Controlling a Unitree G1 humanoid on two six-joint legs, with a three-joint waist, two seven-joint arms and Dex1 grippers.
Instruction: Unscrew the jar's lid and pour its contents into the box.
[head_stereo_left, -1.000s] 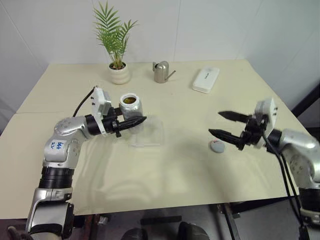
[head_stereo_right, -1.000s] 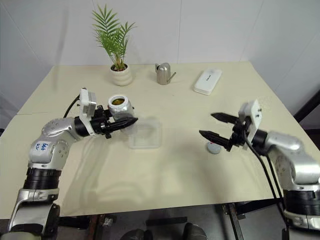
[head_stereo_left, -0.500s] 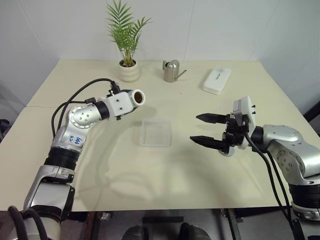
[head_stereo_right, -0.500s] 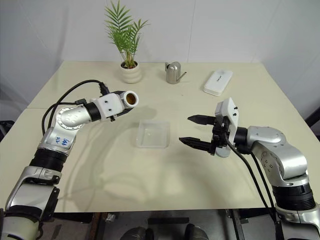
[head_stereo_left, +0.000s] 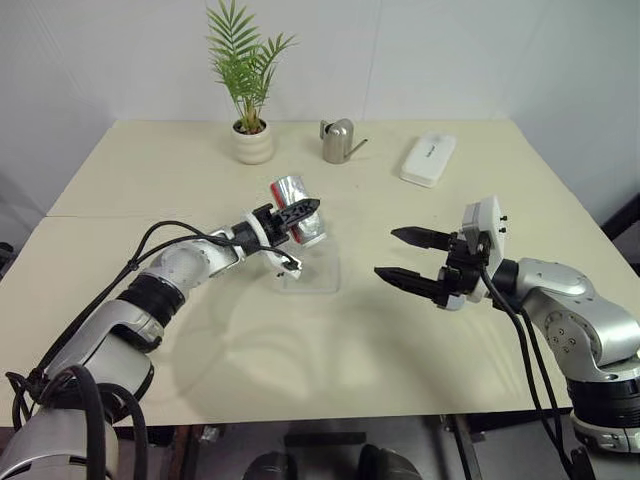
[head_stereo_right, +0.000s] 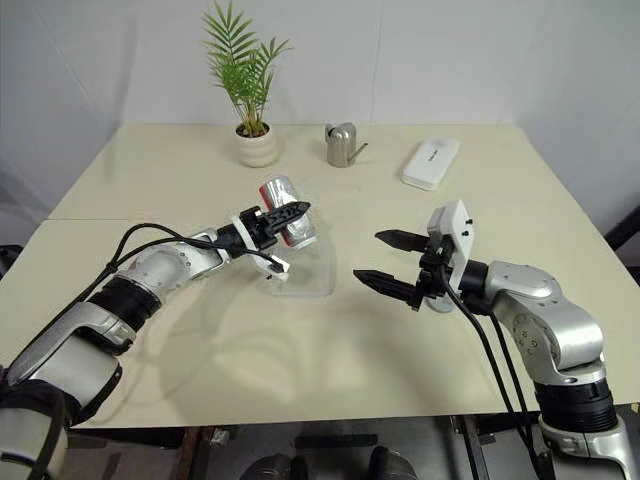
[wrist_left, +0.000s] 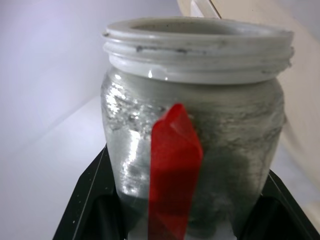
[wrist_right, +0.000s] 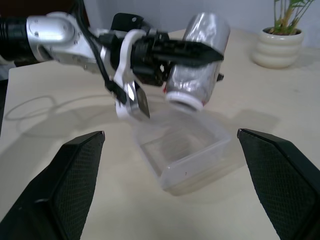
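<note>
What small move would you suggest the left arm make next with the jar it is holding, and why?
Probably hold the tilt a moment, perhaps with a slight shake. The left end effector grips the small silver cylindrical jar tipped mouth-down above the shallow transparent square plastic box, lid already off. Whether any contents remain inside, I cannot tell.

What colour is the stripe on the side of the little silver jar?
Red. The stripe runs down the small silver jar, best seen in the left wrist view.

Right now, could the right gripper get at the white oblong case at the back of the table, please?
Probably yes: the right gripper is open and holds nothing, and bare table lies between it and the white case; whether the arm stretches that far is unclear.
</note>
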